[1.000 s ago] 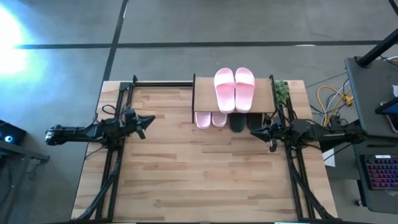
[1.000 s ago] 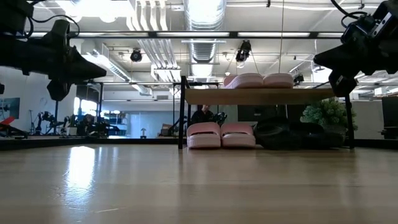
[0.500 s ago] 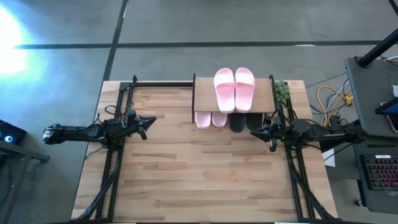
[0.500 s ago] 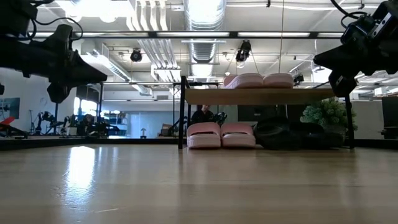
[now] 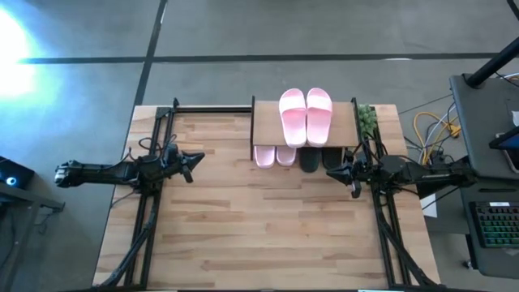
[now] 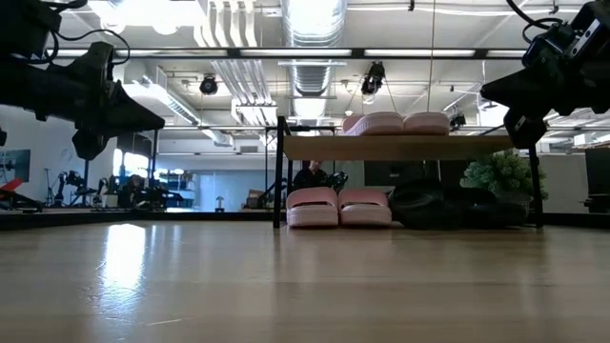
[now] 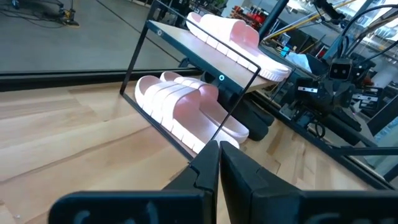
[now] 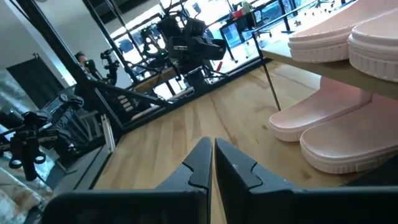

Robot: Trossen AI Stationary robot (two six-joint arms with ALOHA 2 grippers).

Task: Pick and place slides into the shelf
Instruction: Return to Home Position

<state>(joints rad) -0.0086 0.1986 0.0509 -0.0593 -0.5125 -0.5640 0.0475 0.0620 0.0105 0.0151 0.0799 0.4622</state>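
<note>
The slides (image 5: 293, 116) lie 12-to-6 on and under the shelf (image 5: 265, 122); the right pincer (image 5: 332, 172), pressed together, hangs near its 5 o'clock, the left pincer (image 5: 197, 156), also pressed together, well apart at 8 o'clock.

- Tabletop (image 5: 259, 235), light wood planks: lies beneath both sets of jaws and spans the gap between them.
- Potted plant (image 5: 366, 119), small and green: near the right gripper (image 5: 334, 171), behind its jaws, toward the table's far edge.
- Yellow cables (image 5: 428, 127), loose coil on the floor: farther behind the same jaws, off the table.
- Keyboard (image 5: 496, 224), backlit keys: well behind the right jaws.
- Blue-lit device (image 5: 10, 180): well behind the jaws of the left gripper (image 5: 199, 156), off the table.
- Grey floor (image 5: 243, 32), dark seams: around the table.
- Ceiling ducts (image 6: 310, 24): high above both jaws.
</note>
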